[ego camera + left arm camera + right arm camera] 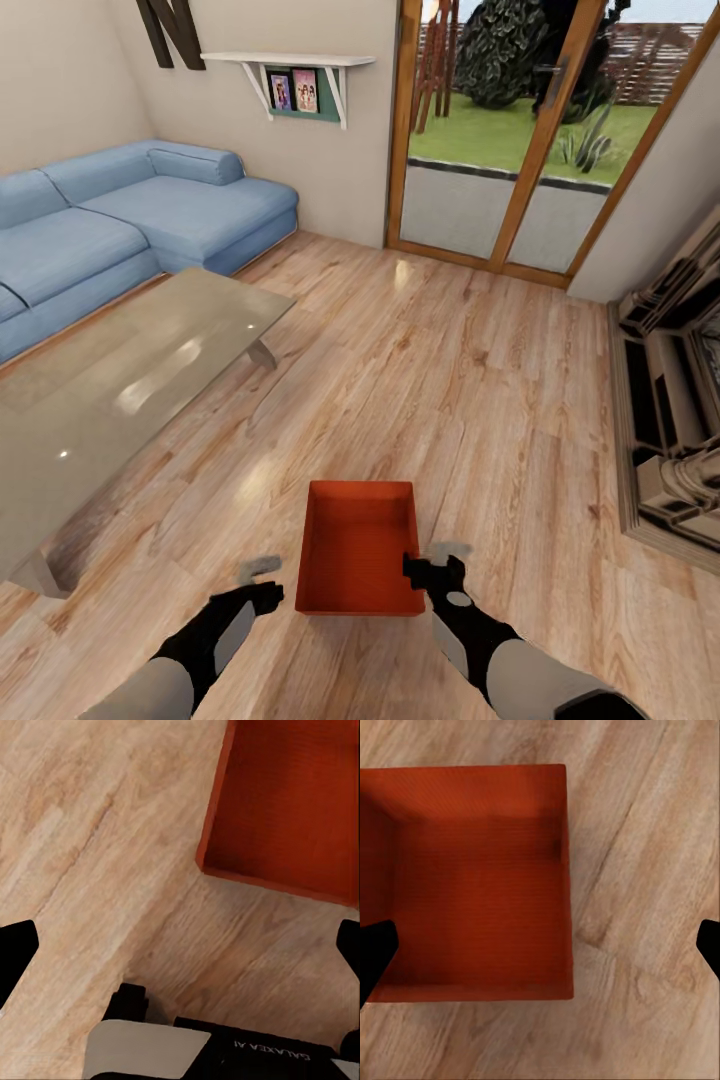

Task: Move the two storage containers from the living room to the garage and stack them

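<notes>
The right gripper (425, 562) was open over the bin's (358, 545) right wall, and the open left gripper (262, 585) hung beside it.

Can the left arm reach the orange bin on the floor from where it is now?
Probably yes. The left gripper is open beside the bin, with bare wood floor between them and nothing in the way.

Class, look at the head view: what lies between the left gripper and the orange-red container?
Only bare wood plank floor. The left gripper sits beside the container, apart from it. The left wrist view shows the same strip of floor.
</notes>
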Motion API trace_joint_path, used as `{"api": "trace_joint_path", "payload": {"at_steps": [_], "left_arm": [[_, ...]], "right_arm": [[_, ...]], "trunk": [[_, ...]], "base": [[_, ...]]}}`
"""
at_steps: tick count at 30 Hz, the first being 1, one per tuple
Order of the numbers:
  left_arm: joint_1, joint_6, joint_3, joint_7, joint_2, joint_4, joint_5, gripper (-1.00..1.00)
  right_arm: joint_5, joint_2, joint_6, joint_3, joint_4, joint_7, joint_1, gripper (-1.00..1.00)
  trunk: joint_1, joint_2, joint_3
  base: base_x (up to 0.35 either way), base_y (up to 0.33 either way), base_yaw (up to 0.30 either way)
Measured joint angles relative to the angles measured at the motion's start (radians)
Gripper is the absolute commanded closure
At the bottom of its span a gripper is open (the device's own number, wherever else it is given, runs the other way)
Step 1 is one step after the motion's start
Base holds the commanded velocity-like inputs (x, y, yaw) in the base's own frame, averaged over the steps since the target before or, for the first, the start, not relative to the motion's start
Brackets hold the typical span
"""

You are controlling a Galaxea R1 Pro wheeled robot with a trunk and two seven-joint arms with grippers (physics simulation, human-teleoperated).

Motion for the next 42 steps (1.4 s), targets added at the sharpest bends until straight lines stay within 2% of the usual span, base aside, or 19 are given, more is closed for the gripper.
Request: {"api": "trace_joint_path", "payload": {"at_steps": [1, 2, 4, 8, 14, 18, 28, 35, 42], "left_arm": [[-0.009, -0.038, 0.0, 0.001, -0.011, 0.033, -0.023, -1.0], [-0.021, -0.105, 0.0, 0.002, -0.023, 0.082, -0.061, -1.0], [-0.032, -0.173, 0.001, 0.002, -0.032, 0.134, -0.103, -1.0], [-0.04, -0.226, 0.004, -0.005, -0.029, 0.193, -0.138, -1.0], [-0.042, -0.258, 0.007, -0.01, -0.017, 0.263, -0.15, -1.0], [-0.042, -0.283, 0.007, -0.01, -0.015, 0.274, -0.151, -1.0], [-0.043, -0.311, 0.006, -0.012, -0.016, 0.263, -0.153, -1.0], [-0.043, -0.365, 0.008, -0.011, -0.023, 0.252, -0.155, -1.0], [-0.044, -0.377, 0.008, -0.009, -0.021, 0.248, -0.146, -1.0]], "right_arm": [[0.001, 0.005, -0.019, 0.001, 0.017, 0.001, -0.005, -1.0], [0.003, 0.011, -0.042, 0.003, 0.04, 0.004, -0.012, -1.0], [0.004, 0.016, -0.063, 0.005, 0.061, 0.007, -0.018, -1.0], [0.005, 0.016, -0.079, 0.007, 0.084, 0.01, -0.023, -1.0], [0.007, 0.01, -0.085, 0.005, 0.108, 0.012, -0.024, -1.0], [0.007, 0.007, -0.085, 0.006, 0.133, 0.012, -0.024, -1.0], [0.011, 0.007, -0.085, 0.006, 0.179, 0.014, -0.023, -1.0], [0.012, 0.005, -0.092, 0.006, 0.194, 0.019, -0.022, -1.0], [0.012, 0.005, -0.095, 0.006, 0.196, 0.02, -0.022, -1.0]], "trunk": [[0.0, 0.0, 0.0], [0.0, 0.0, 0.0], [0.0, 0.0, 0.0], [0.0, 0.0, 0.0], [0.0, 0.0, 0.0], [0.0, 0.0, 0.0], [0.0, 0.0, 0.0], [0.0, 0.0, 0.0], [0.0, 0.0, 0.0]], "base": [[0.0, 0.0, 0.0], [0.0, 0.0, 0.0], [0.0, 0.0, 0.0], [0.0, 0.0, 0.0], [0.0, 0.0, 0.0], [0.0, 0.0, 0.0], [0.0, 0.0, 0.0], [0.0, 0.0, 0.0], [0.0, 0.0, 0.0]]}}
